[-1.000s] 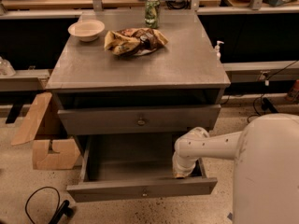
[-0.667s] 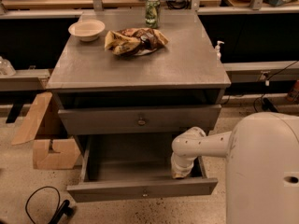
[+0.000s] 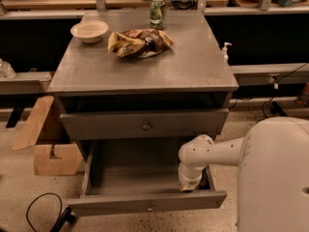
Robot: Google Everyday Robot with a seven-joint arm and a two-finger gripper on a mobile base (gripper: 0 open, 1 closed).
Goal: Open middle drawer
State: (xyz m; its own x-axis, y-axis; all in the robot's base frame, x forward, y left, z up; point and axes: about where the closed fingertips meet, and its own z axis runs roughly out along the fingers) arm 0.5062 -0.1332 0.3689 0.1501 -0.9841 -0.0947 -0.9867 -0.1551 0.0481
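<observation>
Tool (image 3: 189, 183) sits low at the end of the white arm (image 3: 215, 153), down inside the right end of the middle drawer (image 3: 130, 175), just behind the drawer front. Its working end shows below the rounded wrist housing and is clenched, but I cannot tell whether it touches the drawer floor or the front panel. Robot body (image 3: 277, 173) fills the lower right corner, cut off by the right and bottom edges. The cabinet below the extended drawer is hidden by it. The gap between the surface (image 3: 193, 66) and the upper drawer (image 3: 106, 124) is too dark to read. The middle drawer stands pulled well out of the grey cabinet toward the camera. It is wide and shallow, plain grey inside, with a low grey front and one small round brass knob (image 3: 150, 208) at centre. The upper drawer directly above has a taller front and a larger knob (image 3: 146, 126). On the surface a pale bowl (image 3: 90, 31) sits back left, a crumpled snack bag (image 3: 137, 42) just beside it, and a green can (image 3: 157, 12) at the back edge. A cardboard box (image 3: 46, 139) lies on the floor left of the cabinet. A black cable (image 3: 41, 211) loops at lower left, partly cut off.
</observation>
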